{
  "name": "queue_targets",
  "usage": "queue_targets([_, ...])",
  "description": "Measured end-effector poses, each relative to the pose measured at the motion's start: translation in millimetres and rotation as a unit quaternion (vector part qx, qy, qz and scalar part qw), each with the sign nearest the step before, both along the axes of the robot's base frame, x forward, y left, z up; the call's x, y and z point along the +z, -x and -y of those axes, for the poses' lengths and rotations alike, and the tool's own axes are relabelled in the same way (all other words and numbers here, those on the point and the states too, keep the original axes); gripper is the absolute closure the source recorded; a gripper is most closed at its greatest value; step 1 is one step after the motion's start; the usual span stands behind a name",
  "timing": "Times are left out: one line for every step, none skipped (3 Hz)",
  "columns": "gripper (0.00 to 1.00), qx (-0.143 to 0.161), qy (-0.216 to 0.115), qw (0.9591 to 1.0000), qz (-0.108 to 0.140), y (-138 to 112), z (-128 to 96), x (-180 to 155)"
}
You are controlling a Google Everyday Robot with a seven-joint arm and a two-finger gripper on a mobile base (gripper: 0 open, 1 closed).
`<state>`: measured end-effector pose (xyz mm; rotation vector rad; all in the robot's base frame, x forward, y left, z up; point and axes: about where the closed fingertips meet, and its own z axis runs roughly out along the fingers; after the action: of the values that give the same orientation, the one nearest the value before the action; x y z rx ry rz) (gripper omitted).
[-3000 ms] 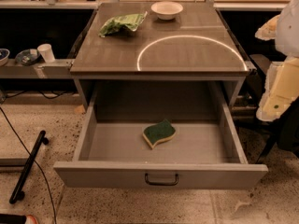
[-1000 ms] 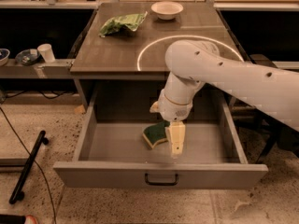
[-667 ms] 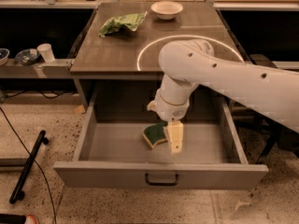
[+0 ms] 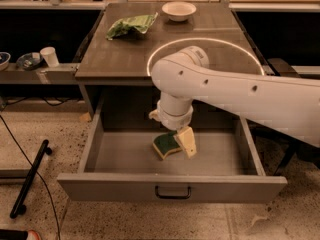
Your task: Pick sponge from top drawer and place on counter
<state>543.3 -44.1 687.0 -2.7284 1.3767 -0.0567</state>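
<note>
The sponge (image 4: pixel 166 145), dark green over yellow foam, lies on the floor of the open top drawer (image 4: pixel 172 186), near its middle. My gripper (image 4: pixel 183 142) hangs from the large white arm (image 4: pixel 235 94) and is down inside the drawer, open above the sponge. The arm reaches in from the right and covers part of the counter (image 4: pixel 120 54) and its white arc.
On the counter lie a light-green wrinkly bag (image 4: pixel 131 25) at the back left and a white bowl (image 4: pixel 179 10) at the back. A side shelf to the left holds a white cup (image 4: pixel 49 56) and a bowl (image 4: pixel 2 60). A dark bar (image 4: pixel 31 176) lies on the floor left.
The arm came in from the right and dropped into the drawer over the sponge. In the last second it shifted slightly left; the sponge has not moved.
</note>
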Motion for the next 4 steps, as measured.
queue_targets([0.00,0.043,0.003,0.9989,-0.017,-12,3,-20])
queue_targets([0.00,0.075,0.000,0.9964,-0.040,-24,-3,-44])
queue_targets([0.03,0.082,0.002,0.9955,-0.048,-34,-12,-64])
queue_targets([0.29,0.044,-0.014,0.9971,-0.060,-44,-16,-78])
